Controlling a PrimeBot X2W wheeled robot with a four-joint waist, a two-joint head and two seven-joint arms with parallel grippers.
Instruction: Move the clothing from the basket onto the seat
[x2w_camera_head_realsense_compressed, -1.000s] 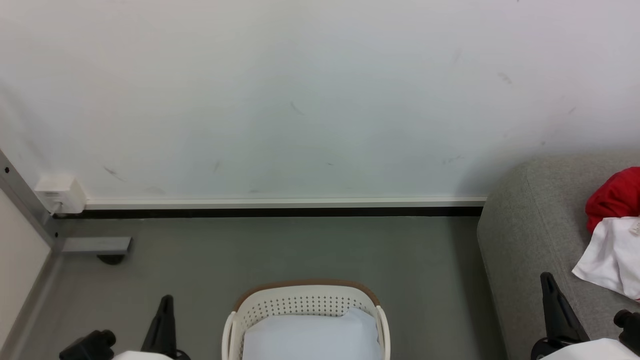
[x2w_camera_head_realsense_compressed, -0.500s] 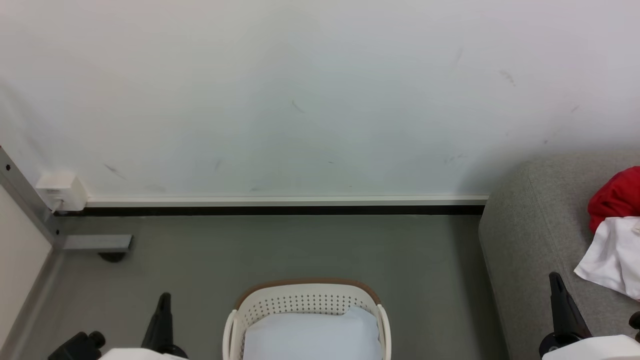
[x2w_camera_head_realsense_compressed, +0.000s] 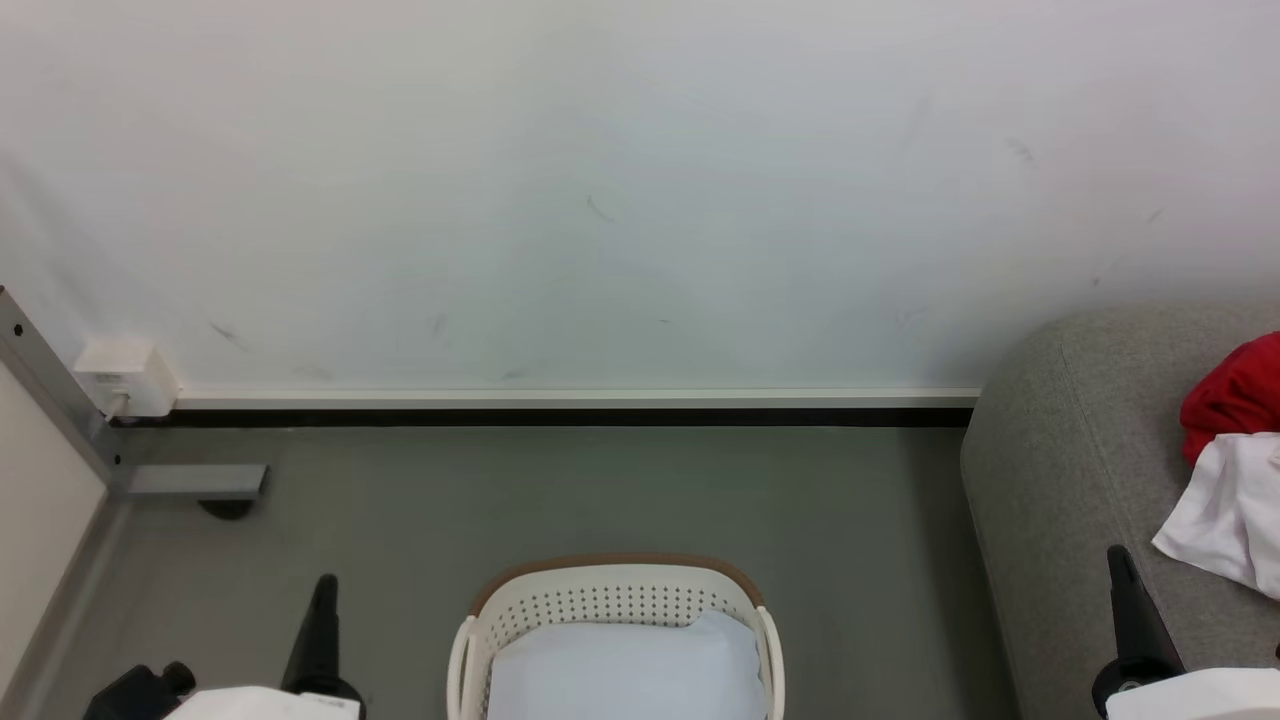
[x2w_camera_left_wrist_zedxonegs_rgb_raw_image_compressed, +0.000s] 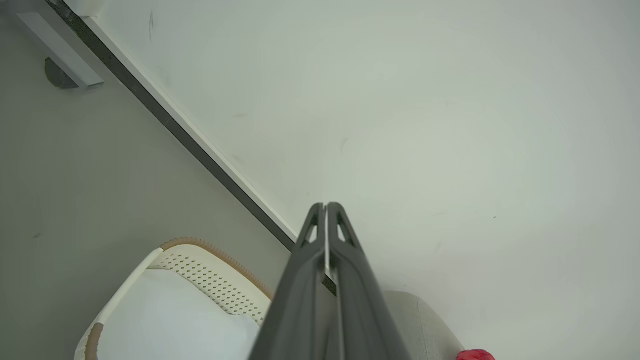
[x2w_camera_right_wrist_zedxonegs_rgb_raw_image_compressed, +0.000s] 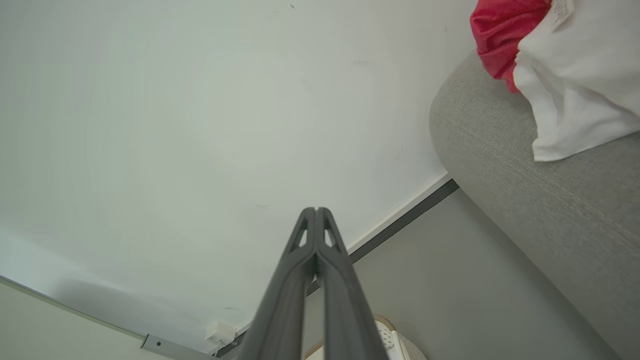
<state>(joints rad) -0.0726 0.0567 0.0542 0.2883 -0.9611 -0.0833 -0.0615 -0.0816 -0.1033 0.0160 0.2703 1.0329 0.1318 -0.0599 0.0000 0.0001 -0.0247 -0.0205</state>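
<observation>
On the grey seat (x2w_camera_head_realsense_compressed: 1060, 470) at the right lie the clothing pieces: a red garment (x2w_camera_head_realsense_compressed: 1235, 390) and, in front of it, a white one (x2w_camera_head_realsense_compressed: 1225, 515). The right wrist view has the same red garment (x2w_camera_right_wrist_zedxonegs_rgb_raw_image_compressed: 500, 35) and white garment (x2w_camera_right_wrist_zedxonegs_rgb_raw_image_compressed: 575, 85) on the seat (x2w_camera_right_wrist_zedxonegs_rgb_raw_image_compressed: 540, 200). The white basket (x2w_camera_head_realsense_compressed: 610, 600) with a tan rim stands on the floor at bottom centre, with a pale bluish-white pad (x2w_camera_head_realsense_compressed: 625, 675) inside. My left gripper (x2w_camera_head_realsense_compressed: 325, 585) is shut and empty, left of the basket. My right gripper (x2w_camera_head_realsense_compressed: 1118, 555) is shut and empty over the seat's front part.
A white wall with a skirting board (x2w_camera_head_realsense_compressed: 570, 400) runs behind the grey floor (x2w_camera_head_realsense_compressed: 600, 490). A metal post with a foot (x2w_camera_head_realsense_compressed: 190, 482) and a white socket box (x2w_camera_head_realsense_compressed: 125, 378) stand at the left.
Both grippers have stayed at about the same height in the head view. The whole picture has shifted slightly, so the camera has moved. The clothing, basket and seat lie as before.
</observation>
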